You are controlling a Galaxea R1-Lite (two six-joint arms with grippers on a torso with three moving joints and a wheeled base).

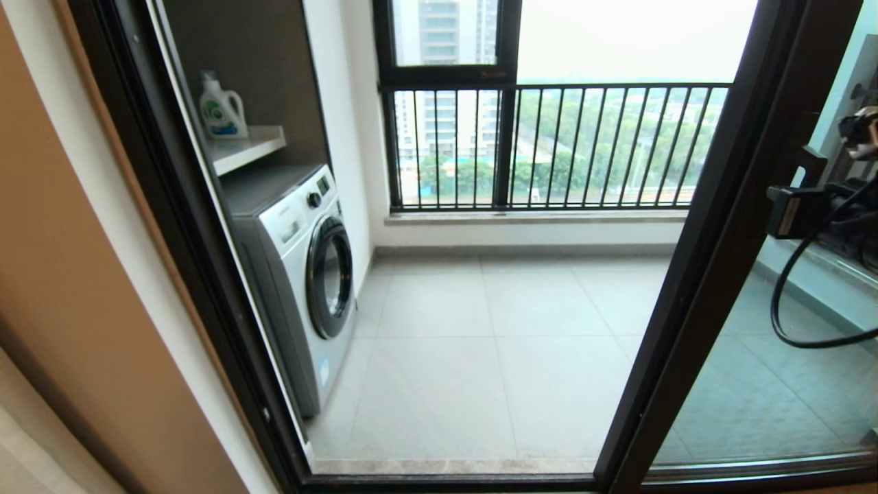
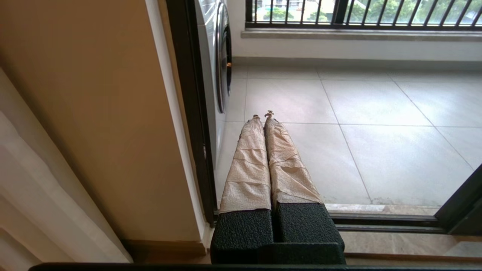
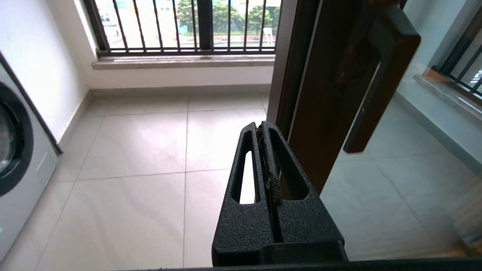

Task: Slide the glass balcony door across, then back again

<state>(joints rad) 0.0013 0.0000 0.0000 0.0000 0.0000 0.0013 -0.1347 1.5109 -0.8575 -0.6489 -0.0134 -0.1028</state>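
Observation:
The glass balcony door (image 1: 720, 226) stands slid over to the right, its dark brown edge post slanting across the head view with clear glass (image 1: 761, 391) beyond it. The long dark bar handle (image 3: 380, 86) is mounted on that post (image 3: 324, 113). My right gripper (image 3: 262, 125) is shut and empty, its black fingers right beside the post's doorway-side edge, apart from the handle. The right arm (image 1: 823, 206) shows at the right edge of the head view. My left gripper (image 2: 262, 114), with tape-wrapped fingers, is shut on nothing, low by the left door jamb (image 2: 192, 113).
Through the open doorway lies the tiled balcony floor (image 1: 494, 357). A white washing machine (image 1: 302, 274) stands on the left under a shelf with a detergent bottle (image 1: 221, 108). A window with black railing bars (image 1: 549, 147) closes the far side. The floor track (image 2: 384, 222) runs along the threshold.

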